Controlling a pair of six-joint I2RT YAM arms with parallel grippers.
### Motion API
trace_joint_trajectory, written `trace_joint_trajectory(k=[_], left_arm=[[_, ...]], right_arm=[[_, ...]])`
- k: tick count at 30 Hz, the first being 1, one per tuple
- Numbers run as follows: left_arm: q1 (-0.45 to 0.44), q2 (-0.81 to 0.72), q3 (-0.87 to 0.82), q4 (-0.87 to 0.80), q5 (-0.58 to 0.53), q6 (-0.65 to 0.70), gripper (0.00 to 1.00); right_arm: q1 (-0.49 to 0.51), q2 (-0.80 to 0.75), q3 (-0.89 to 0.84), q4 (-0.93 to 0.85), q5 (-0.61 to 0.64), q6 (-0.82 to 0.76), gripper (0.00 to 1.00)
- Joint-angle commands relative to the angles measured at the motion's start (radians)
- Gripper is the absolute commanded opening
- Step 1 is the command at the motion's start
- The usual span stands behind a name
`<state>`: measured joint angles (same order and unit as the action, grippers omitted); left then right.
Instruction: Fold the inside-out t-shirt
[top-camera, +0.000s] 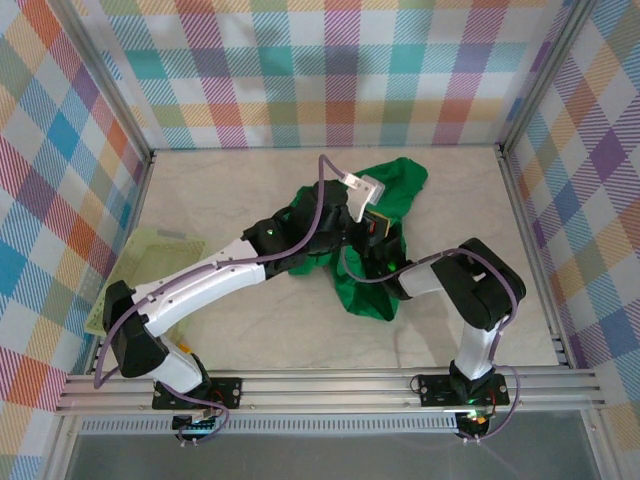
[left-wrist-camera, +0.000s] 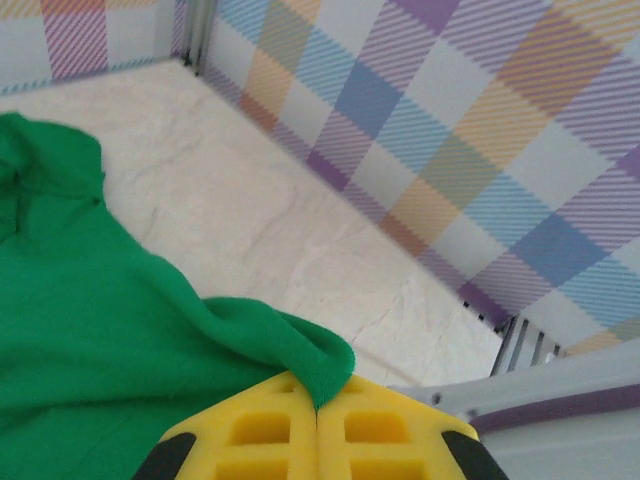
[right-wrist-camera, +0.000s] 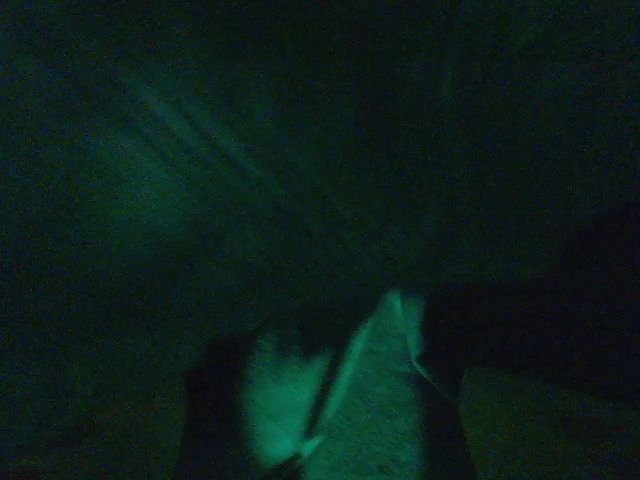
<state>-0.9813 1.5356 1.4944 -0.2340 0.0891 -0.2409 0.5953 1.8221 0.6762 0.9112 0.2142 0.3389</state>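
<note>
The desk (top-camera: 280, 330) carries the shirt (top-camera: 400, 185) as a crumpled heap around its middle, reaching toward the far edge, with its long axis running roughly from far to near. It is bunched, not spread, so the folding proper looks not yet begun. The left arm (top-camera: 210, 280) stretches from the near left corner diagonally across to the heap's left side, with its wrist above the cloth. The right arm (top-camera: 480, 300) rises from the near right, bends sharply at the elbow and reaches back leftward low over the desk, its end tucked into the heap's near part. Both arms meet the shirt, the right one deeper in it. The left jaws are pressed together on a raised fold of the shirt's edge, with bare desk beyond it toward the right wall. The right jaws, seen dimly under green cloth, stand apart; whether any cloth lies between them cannot be told. The next move likely turns on drawing that pinched fold away from the heap to open it out.
</note>
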Motion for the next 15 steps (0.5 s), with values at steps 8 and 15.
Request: trace_joint_trajectory(k=[8,15], left_arm=[[-0.038,-0.053,0.035,0.016,0.036,0.020,0.00],[-0.058,-0.136,0.023,0.067,0.050,0.019,0.00]], right_arm=[[-0.025,0.037,0.241,-0.488,-0.056,0.154,0.77],[-0.059,0.103,0.389,-0.747,-0.038,0.246,0.91]])
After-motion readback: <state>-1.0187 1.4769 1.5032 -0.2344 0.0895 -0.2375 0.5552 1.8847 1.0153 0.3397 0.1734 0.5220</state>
